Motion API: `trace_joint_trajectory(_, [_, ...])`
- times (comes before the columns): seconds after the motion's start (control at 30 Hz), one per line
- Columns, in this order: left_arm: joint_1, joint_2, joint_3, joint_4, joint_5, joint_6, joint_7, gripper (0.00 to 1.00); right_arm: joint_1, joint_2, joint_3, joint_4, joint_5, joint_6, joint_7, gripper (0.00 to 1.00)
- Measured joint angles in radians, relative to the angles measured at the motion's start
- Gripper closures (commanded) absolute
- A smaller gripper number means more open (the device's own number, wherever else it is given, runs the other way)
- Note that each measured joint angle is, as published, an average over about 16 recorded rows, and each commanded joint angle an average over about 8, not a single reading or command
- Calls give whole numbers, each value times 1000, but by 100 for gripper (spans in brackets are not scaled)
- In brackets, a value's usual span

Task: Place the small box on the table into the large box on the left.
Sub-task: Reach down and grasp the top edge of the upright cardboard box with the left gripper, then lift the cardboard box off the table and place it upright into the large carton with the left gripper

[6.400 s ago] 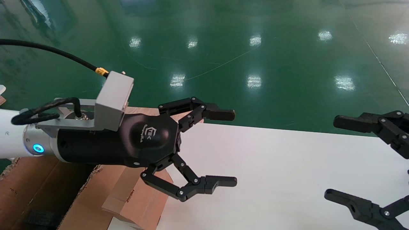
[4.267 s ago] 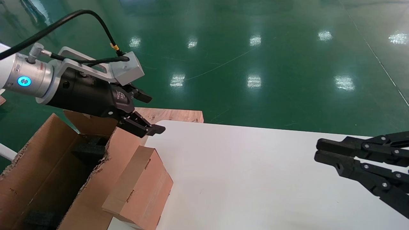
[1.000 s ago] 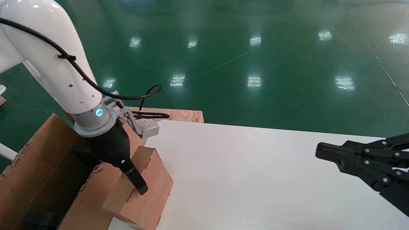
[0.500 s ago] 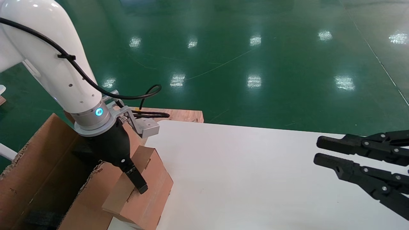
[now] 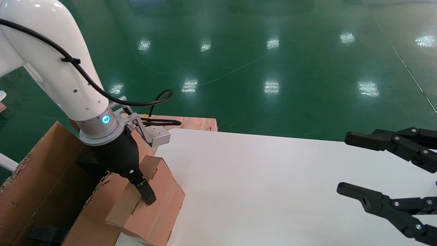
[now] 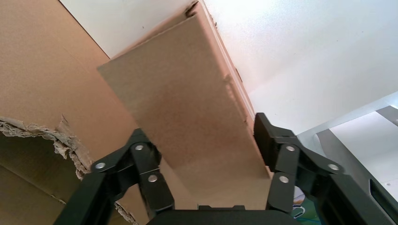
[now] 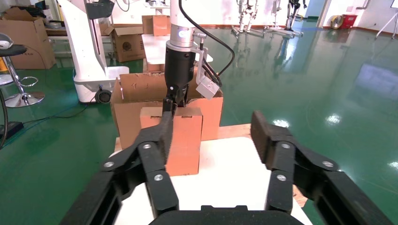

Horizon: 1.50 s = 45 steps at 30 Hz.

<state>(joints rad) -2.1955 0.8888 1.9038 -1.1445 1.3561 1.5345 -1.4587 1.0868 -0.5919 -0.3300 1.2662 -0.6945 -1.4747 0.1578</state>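
So the left gripper (image 5: 145, 191) is pointing straight down at the left edge of the white worktop (image 5: 273, 184), and its jaws are closing on the lid of the small box (image 5: 155, 205). In the left wrist view you can see the lid panel sitting right between the two fingers (image 6: 267, 140), one on each side of it. The lid looks lifted a bit at the near end, tilted up off the body of the carton.

The small box itself sits on the worktop at its left edge, touching the torn right wall of the large box (image 5: 51, 184). The large box is just left of it, flaps up, edges all ragged, with black foam (image 5: 42, 232) showing down inside.

Right gripper (image 5: 355, 167) is hovering over the right side of the worktop, well apart from both boxes, jaws spread wide with nothing between them. The right wrist view looks straight across at the small box and the left arm above it.

A reddish wooden board (image 5: 191, 123) pokes out past the far left corner of the worktop, green floor (image 5: 273, 51) beyond.
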Motion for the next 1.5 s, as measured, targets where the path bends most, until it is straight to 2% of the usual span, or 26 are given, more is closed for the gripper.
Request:
trace_joint_trajectory(0.6, [-45,32,-17,61,32,-35,45,100,0,0,0,0,0,0,0,0])
trace_joint_trajectory(0.8, [-128,71,-33,140,113,-90,100,100,0,0,0,0,0,0,0,0])
trace_joint_trajectory(1.1, [-303,121,-35,235,294,-163,164,100,0,0,-1,0,0,0,0,0])
trace_joint_trajectory(1.3, [-396,110,-8,212,383,-122,140,100,0,0,-1,0,0,0,0,0])
trace_joint_trajectory(1.5, [-452,43,51,115,413,-28,63,100,0,0,-1,0,0,0,0,0])
